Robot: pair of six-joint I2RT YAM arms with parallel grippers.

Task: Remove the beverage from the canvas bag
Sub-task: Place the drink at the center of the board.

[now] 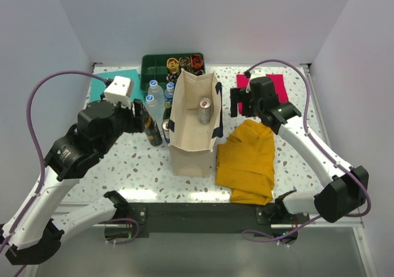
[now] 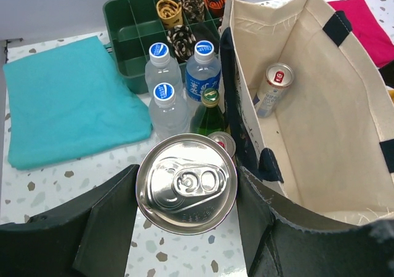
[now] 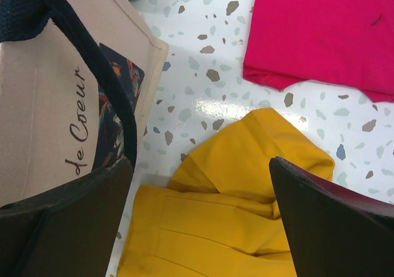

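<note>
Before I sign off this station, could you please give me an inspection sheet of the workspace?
Surface: speckled table, no spills seen.
Job's things: canvas bag upright, open; silver can inside; second can held outside it.
Clutter: bottles, green tray, teal cloth, pink cloth, yellow cloth.
Hands: left hand shut on the second can; right hand open, empty, beside the bag.
Cables: purple cables loop off both arms.
Surroundings: plain white walls.

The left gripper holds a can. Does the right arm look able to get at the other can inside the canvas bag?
Probably yes: the right gripper is open beside the canvas bag, whose mouth gapes above the uncovered can.
</note>
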